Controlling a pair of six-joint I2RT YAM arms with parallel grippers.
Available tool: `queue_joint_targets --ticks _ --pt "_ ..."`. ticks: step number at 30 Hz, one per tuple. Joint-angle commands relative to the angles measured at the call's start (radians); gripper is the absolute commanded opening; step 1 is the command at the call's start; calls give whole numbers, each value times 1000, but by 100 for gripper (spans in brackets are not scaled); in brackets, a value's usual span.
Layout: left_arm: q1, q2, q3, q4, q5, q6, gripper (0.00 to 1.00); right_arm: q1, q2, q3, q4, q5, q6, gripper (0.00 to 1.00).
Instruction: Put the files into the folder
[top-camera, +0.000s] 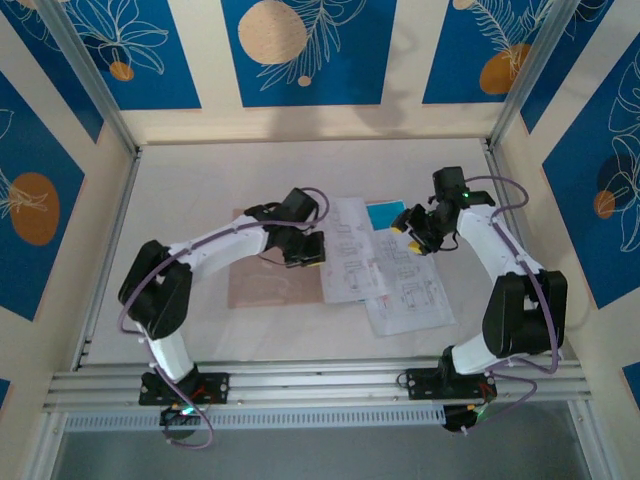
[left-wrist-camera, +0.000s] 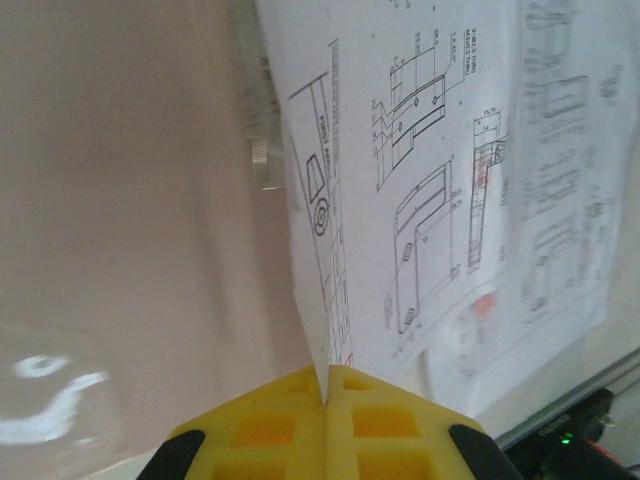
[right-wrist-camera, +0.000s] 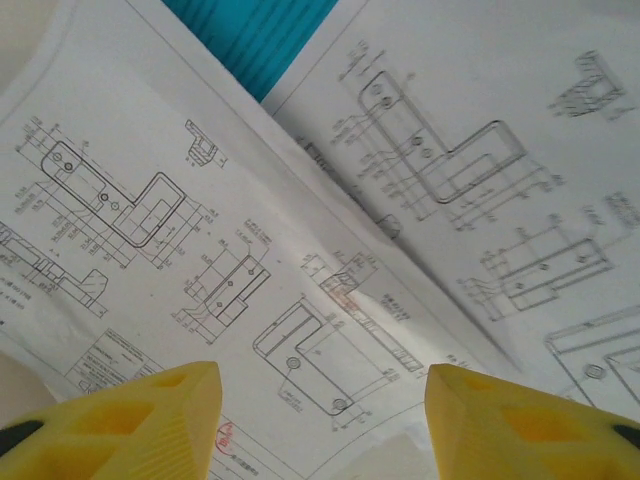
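**Tally: arms, paper, folder**

Robot arms: 2, i.e. left arm (top-camera: 200, 255) & right arm (top-camera: 500, 255). Each has 1 gripper, so 2 total: left gripper (top-camera: 305, 250), right gripper (top-camera: 412, 235). Each has 2 yellow fingers (right-wrist-camera: 130, 420), so 4 altogether.

On the worktop (top-camera: 200, 180):
- 1 folder (top-camera: 262, 285), pinkish-tan
- 1 cyan sheet (top-camera: 384, 213)
- min. 2 white printed sheets (top-camera: 348, 255), overlapping; exact no. can't be told where they lap

Loose sheets: 3 at least.

Top external looks down from behind over whole pale table (top-camera: 200, 180); both wrist cams sit very close above white line-drawing paper sheets (right-wrist-camera: 250, 250) (shared with overhead).
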Motion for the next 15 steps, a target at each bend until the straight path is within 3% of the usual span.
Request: queue_joint_targets --ticks 1,15 --pt "50 -66 -49 -91 16 100 0 40 50 -9 52 -51 -11 57" --pt "222 -123 -189 -170 -19 252 0 208 326 138 149 -123 -14 57"
